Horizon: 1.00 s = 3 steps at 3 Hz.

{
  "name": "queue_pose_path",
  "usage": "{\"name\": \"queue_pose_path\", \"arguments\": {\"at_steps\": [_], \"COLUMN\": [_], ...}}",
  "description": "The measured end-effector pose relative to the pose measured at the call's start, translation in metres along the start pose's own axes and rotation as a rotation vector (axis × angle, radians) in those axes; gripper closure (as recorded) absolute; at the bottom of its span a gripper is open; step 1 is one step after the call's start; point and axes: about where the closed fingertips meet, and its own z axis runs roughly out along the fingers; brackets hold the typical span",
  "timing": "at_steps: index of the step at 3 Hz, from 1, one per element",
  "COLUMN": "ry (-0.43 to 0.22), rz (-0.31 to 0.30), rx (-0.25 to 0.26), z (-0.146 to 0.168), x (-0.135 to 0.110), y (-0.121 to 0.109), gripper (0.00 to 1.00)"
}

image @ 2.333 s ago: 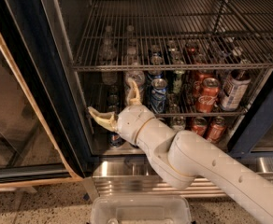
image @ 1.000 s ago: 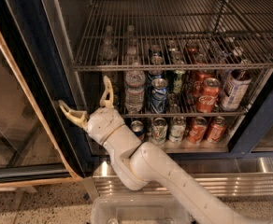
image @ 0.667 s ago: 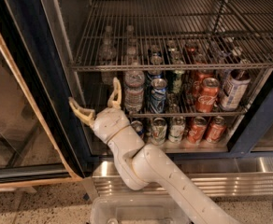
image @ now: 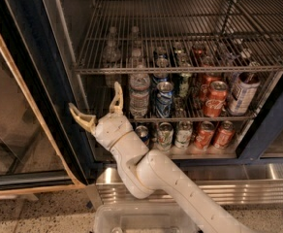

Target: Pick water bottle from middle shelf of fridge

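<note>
The water bottle (image: 139,94), clear and ribbed with a dark label band, stands at the left front of the middle shelf (image: 238,116), a wire rack in the fridge (image: 43,76). My gripper (image: 94,98) is open just left of the bottle and slightly lower, in front of the shelf's left end. One pale fingertip (image: 117,87) points up close beside the bottle without touching it. The other fingertip (image: 72,108) points left toward the dark frame. Nothing is between the fingers.
To the right of the bottle on the same rack are a blue can (image: 164,99), a green can (image: 182,84), a red cola can (image: 214,99) and a white container (image: 241,93). More cans (image: 204,135) stand below. The glass door (image: 15,130) is open at left. A clear bin (image: 141,221) sits at the bottom.
The arm swung left from in front of the cans to the shelf's left end, then edged slightly right toward the bottle. The fingers stayed open.
</note>
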Motion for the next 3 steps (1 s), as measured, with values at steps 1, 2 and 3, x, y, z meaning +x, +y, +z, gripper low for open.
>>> {"name": "queue_pose_path", "arguments": {"at_steps": [1, 2, 3], "ry": [0.048, 0.098, 0.146], "rz": [0.000, -0.022, -0.059], "rx": [0.017, 0.049, 0.080], "z": [0.0007, 0.0018, -0.0001], "x": [0.0002, -0.0022, -0.0061], "y": [0.0027, 0.0026, 0.0017], "gripper": [0.00, 0.00, 0.00]}}
